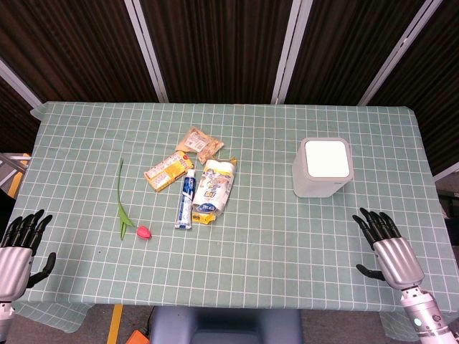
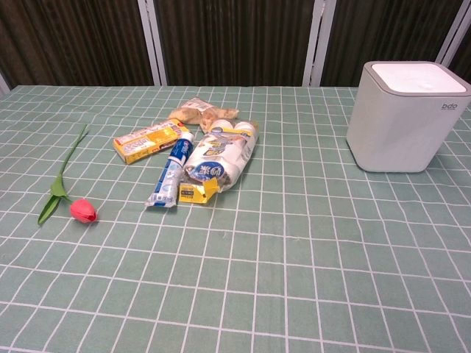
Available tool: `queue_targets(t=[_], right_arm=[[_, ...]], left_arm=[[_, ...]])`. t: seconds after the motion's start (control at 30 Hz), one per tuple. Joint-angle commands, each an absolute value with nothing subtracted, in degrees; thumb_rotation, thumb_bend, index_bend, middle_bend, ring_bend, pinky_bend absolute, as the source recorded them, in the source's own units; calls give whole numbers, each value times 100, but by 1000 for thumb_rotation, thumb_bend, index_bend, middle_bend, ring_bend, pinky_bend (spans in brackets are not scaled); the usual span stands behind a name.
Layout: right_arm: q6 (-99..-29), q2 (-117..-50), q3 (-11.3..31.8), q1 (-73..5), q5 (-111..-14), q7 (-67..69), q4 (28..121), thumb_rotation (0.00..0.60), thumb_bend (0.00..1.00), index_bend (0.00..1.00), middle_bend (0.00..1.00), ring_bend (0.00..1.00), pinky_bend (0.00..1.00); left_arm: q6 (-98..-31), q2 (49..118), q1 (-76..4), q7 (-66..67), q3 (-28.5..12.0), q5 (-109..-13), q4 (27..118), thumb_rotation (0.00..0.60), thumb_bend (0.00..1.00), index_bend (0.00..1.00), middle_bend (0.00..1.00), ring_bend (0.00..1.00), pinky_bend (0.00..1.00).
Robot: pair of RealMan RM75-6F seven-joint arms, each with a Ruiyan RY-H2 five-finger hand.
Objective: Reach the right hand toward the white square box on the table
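The right hand (image 1: pixel 387 247) hovers with fingers spread, holding nothing — well short of the white square box (image 1: pixel 323 168), which stands upright on the worktop (image 1: pixel 287 244). The left hand (image 1: pixel 20 247) is likewise spread and empty.

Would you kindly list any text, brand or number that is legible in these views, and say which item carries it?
"pdo": small grey mark, as best it reads, on the upper front corner of the white square box.
Toothpaste tube: printing too blurred to read.
Yellow box: printing too small to read.
White snack bag: printing blurred, unreadable.
Small yellow packet: dark label, unreadable.
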State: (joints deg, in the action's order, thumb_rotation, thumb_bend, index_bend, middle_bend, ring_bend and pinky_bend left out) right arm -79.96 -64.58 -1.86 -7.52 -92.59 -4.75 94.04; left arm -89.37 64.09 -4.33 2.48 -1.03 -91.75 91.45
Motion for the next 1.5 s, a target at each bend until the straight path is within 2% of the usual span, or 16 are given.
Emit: queue_targets(t=[0.03, 0.17, 0.2, 0.23, 0.27, 0.33, 0.4, 0.43, 0.53, 0.73, 0.93, 1.2, 1.3, 1.4, 1.47, 1.5], right_arm=[[-8003, -6473, -172, -757, -9257, -463, 9393, 600, 208, 0, 0, 0, 0], [-8095, -6530, -115, -751, -9264, -433, 9362, 600, 208, 0, 1, 0, 0], [-8190, -6611, -66, -738, -9275, -429, 9294, 600, 208, 0, 61, 18, 25], [-8294, -6698, -2, -734, -9288, -416, 9241, 600, 212, 0, 221, 145, 153], [-8450, -6920, 259, -815, -9220, -425, 9149, 600, 237, 0, 419, 325, 329], [-8229, -7055, 454, -1002, -9009, -357, 9186, 600, 396, 0, 888, 830, 812], [-7923, -7120, 728, -1267, -8719, -459, 9228, 600, 543, 0, 993, 974, 962], [-7763, -7133, 835, -1388, -8582, -564, 9255, 600, 598, 0, 1000, 997, 992], [-7085, -7104, 1148, -1805, -7991, -874, 9430, 600, 681, 0, 1000, 1000, 1000], [-5936, -7025, 1440, -2500, -6715, -1795, 9637, 600, 688, 0, 1000, 1000, 1000], [-5565, -7159, 1448, -2866, -5850, -2300, 9524, 600, 688, 0, 1000, 1000, 1000], [-5173, -7145, 1149, -3172, -5149, -2739, 9407, 600, 688, 0, 1000, 1000, 1000], [-5292, -7131, 1123, -3183, -5147, -2698, 9460, 600, 688, 0, 1000, 1000, 1000], [-5828, -7119, 1194, -2974, -5709, -2231, 9595, 600, 686, 0, 1000, 975, 980], [-6390, -7106, 1182, -2736, -6348, -1825, 9635, 600, 673, 0, 972, 863, 891], [-6654, -7112, 1162, -2629, -6617, -1669, 9622, 600, 662, 0, 913, 760, 811]], left_arm=[[-8945, 6411, -428, 258, -100, -9182, 9148, 600, 459, 0, 0, 0, 0], [-8944, 6409, -426, 256, -100, -9175, 9149, 600, 457, 0, 0, 0, 0], [-8943, 6405, -425, 239, -104, -9164, 9157, 600, 457, 0, 0, 0, 0], [-8940, 6397, -422, 233, -107, -9150, 9154, 600, 458, 0, 0, 0, 0], [-8919, 6384, -427, 179, -121, -9107, 9145, 600, 458, 0, 0, 0, 1], [-8890, 6374, -443, 125, -129, -9091, 9133, 600, 458, 0, 0, 0, 4], [-8905, 6383, -448, 115, -138, -9105, 9109, 600, 459, 0, 0, 0, 20], [-8907, 6386, -450, 112, -138, -9112, 9104, 600, 459, 0, 0, 0, 25], [-8898, 6374, -446, 112, -135, -9093, 9113, 600, 458, 0, 0, 0, 31], [-8904, 6349, -423, 135, -150, -9027, 9134, 600, 458, 0, 0, 0, 30], [-8937, 6331, -396, 128, -156, -9003, 9139, 600, 458, 0, 0, 0, 30], [-8939, 6328, -398, 115, -169, -8997, 9135, 600, 458, 0, 0, 0, 31], [-8932, 6330, -401, 111, -171, -8994, 9130, 600, 457, 0, 0, 0, 31], [-8950, 6330, -395, 110, -171, -9006, 9129, 600, 457, 0, 0, 0, 31], [-8965, 6334, -389, 112, -172, -9011, 9126, 600, 457, 0, 0, 0, 31], [-8964, 6334, -389, 115, -173, -9009, 9128, 600, 458, 0, 0, 0, 31]])
